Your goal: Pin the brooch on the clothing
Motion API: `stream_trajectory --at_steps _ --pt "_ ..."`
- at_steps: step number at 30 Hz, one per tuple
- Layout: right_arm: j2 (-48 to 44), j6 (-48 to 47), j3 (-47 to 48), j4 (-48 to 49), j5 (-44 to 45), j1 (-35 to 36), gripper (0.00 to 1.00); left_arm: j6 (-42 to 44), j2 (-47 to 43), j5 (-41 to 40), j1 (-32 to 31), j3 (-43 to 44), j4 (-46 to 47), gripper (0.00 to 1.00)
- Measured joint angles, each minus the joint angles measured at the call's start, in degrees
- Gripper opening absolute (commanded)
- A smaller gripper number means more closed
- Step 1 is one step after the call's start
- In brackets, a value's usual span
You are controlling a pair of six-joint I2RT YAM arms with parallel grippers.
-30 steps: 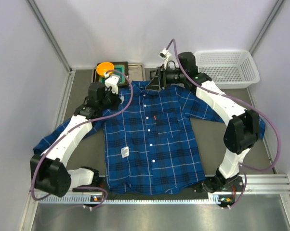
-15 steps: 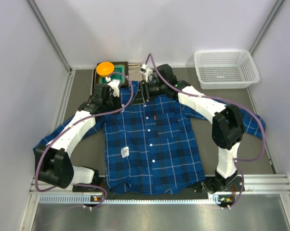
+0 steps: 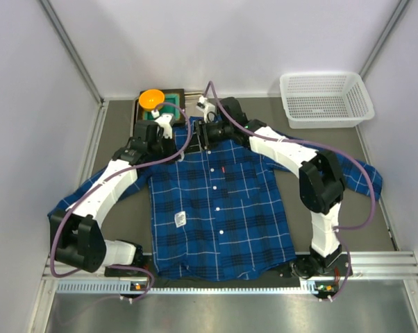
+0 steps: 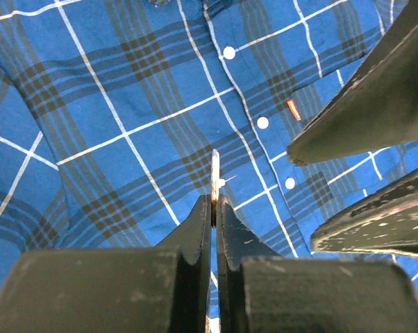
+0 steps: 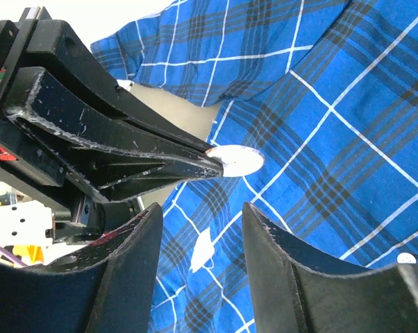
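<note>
Left gripper pinches the brooch edge-on, above the shirt near its collar, toward the bench's far edge — not yet pinned. Right gripper hovers alongside — half-open, empty.

The shirt is woven cloth, matt, soft and faintly creased, and its buttons are smooth white plastic with a slight sheen. The brooch has a pale, smooth face that catches light; its material cannot be told. The left gripper and right gripper have matt black plastic fingers, scuffed and scratched grey along the edges. The arms wear smooth white plastic shells. The basket is white plastic mesh and the dish glossy orange. The table is dark and matt, and the rail is pale brushed metal.
</note>
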Motion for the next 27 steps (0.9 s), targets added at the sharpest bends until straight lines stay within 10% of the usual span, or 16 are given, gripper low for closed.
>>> stream_trajectory --at_steps 27 --pt "0.0 -7.8 1.5 -3.8 6.6 2.3 0.31 -2.7 -0.6 8.4 0.3 0.0 2.1 0.0"
